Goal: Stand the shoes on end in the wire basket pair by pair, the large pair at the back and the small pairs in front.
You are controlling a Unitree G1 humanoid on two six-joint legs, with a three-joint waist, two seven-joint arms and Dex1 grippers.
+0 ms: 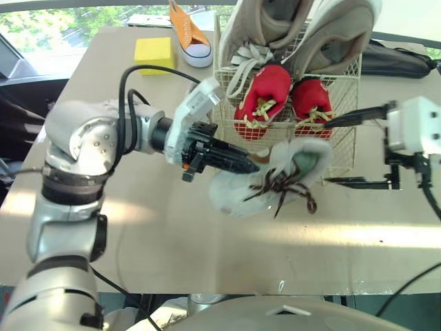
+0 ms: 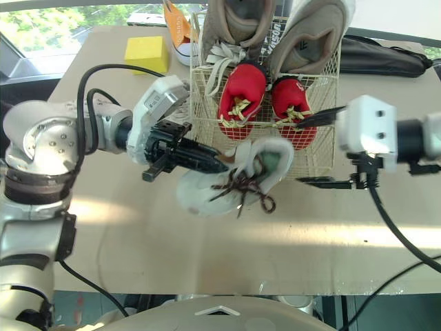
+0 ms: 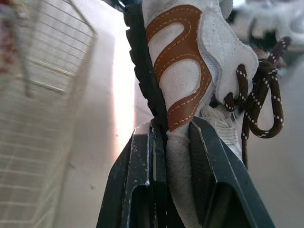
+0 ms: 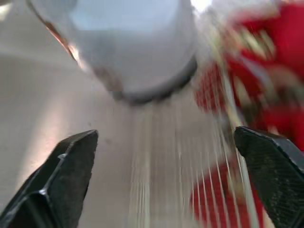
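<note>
Left wrist view: my left claw (image 3: 173, 130) clenched on white shoe (image 3: 190, 71) by its side, basket (image 1: 344, 141) off to the left. Right claw (image 1: 325, 153) spread wide, straddling basket front. Risk, I judge: thin pinch slips; dangling laces (image 1: 282, 189) snag wire on entry.

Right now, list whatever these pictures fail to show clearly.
Large beige suede shoes: upper ends cut off by the head views' top edge.
White suede shoe with brown laces: clamped side hidden behind the left pincer, head views.
Small red shoes: blurred, right wrist view.
</note>
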